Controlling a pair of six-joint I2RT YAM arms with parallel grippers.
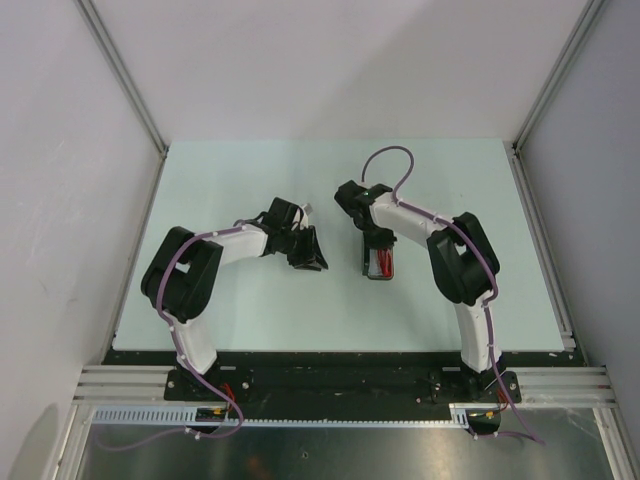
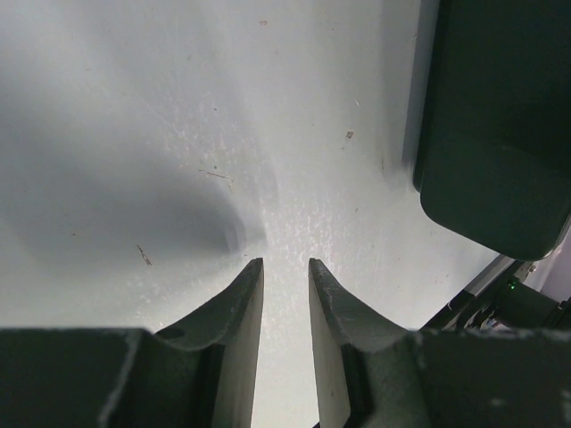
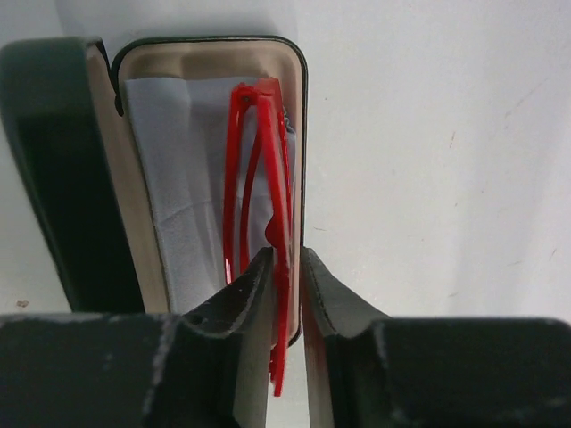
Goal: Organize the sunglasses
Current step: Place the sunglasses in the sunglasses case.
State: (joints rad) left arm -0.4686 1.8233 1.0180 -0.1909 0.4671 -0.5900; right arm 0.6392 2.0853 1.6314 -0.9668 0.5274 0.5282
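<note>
Seating sunglasses (image 3: 259,160) in the open case (image 3: 211,42): right gripper (image 3: 287,267) is pinching them, left gripper (image 2: 285,267) is idling, narrow gap, empty. Next is likely needing release, then lid (image 3: 45,178).

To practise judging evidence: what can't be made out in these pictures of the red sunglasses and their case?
Right wrist view: the right gripper hides the near end of the red plastic-framed sunglasses and of the open black hard case.
Top view: both are too small, partly under the gripper.
Left wrist view: a dark rounded block is cut off at the right edge; unidentifiable.
</note>
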